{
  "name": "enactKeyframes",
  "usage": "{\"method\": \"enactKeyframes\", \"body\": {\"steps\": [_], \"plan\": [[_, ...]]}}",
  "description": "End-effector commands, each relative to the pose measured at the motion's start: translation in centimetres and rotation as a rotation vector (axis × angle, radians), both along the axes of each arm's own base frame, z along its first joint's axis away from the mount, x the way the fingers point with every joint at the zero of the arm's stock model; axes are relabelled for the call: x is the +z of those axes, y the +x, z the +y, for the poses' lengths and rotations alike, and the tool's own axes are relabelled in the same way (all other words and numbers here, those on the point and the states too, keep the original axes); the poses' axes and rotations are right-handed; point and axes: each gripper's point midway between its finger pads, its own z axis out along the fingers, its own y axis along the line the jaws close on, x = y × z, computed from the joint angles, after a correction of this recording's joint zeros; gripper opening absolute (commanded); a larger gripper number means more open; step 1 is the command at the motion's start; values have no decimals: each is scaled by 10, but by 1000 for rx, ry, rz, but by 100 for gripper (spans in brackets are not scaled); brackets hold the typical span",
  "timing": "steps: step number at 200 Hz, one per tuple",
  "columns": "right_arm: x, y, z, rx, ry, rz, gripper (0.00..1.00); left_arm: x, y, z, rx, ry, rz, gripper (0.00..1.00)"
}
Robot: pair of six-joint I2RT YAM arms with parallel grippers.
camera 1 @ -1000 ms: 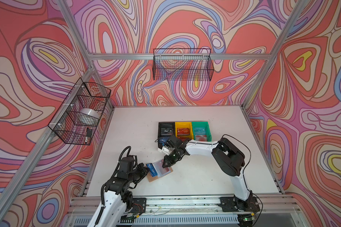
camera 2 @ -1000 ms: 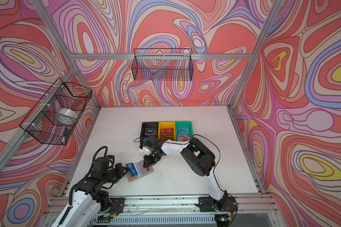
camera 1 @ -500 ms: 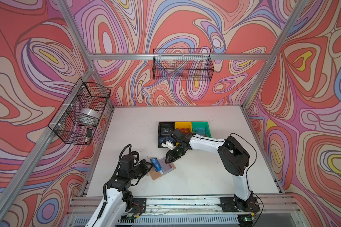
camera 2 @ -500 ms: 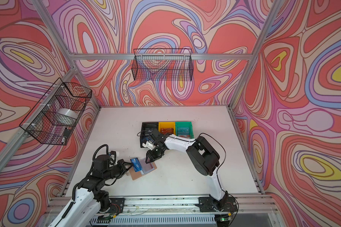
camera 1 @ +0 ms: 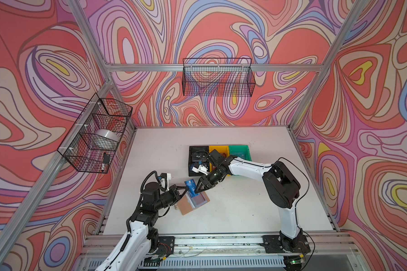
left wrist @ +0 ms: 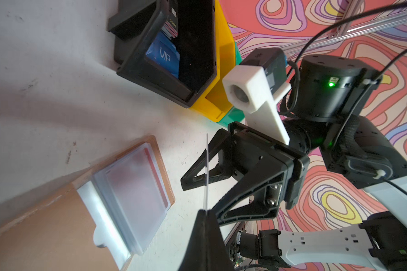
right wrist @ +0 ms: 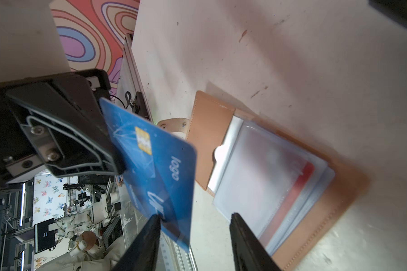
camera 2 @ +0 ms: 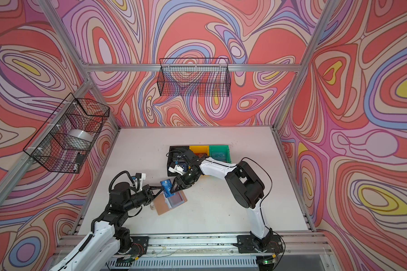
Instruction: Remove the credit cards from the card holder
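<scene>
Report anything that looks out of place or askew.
The blue card hangs in the air on edge, pinched by the left hand, the open right hand straddling its free end. The card holder lies open and skewed.

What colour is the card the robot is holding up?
Blue with a small gold chip; the card shows best in the right wrist view.
</scene>
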Motion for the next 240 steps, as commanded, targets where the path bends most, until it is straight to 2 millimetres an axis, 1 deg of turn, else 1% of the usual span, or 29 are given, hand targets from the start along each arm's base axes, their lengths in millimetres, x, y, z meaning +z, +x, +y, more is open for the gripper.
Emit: {"method": "enactKeyframes", "body": {"steps": [1, 25, 57, 74, 89, 109, 111, 120, 137, 164, 174, 199, 220, 240], "plan": [[12, -6, 9, 39, 87, 29, 51, 7, 2, -2, -11, -29, -40, 0], [17, -7, 11, 44, 110, 35, 49, 2, 0, -2, -9, -29, -23, 0], [23, -7, 12, 45, 134, 32, 33, -5, -3, -1, -6, -18, 5, 0], [26, -8, 12, 46, 142, 23, 29, -11, -4, 1, 0, -5, 28, 0], [30, -9, 12, 51, 153, 21, 22, -17, -6, 2, 10, 3, 49, 0], [34, -10, 11, 56, 164, 18, 15, -22, -9, 4, 17, 11, 70, 0], [35, -10, 11, 57, 165, 16, 15, -23, -9, 4, 17, 11, 71, 1], [35, -10, 11, 60, 164, 14, 11, -25, -10, 5, 23, 13, 81, 10], [37, -11, 7, 75, 161, -10, 0, -26, -10, 7, 36, 14, 89, 17], [40, -6, 0, 77, 146, -28, 0, -23, -11, 5, 29, 6, 84, 27], [41, -6, -2, 83, 138, -39, 0, -25, -12, 6, 35, 9, 91, 29], [37, -3, -10, 99, 71, -94, 0, -29, -15, 8, 44, 16, 101, 30], [28, 8, -24, 120, -62, -211, 0, -31, -16, 10, 50, 34, 107, 30], [31, 19, -37, 159, -145, -331, 0, -34, -17, 13, 56, 53, 127, 30]]}}
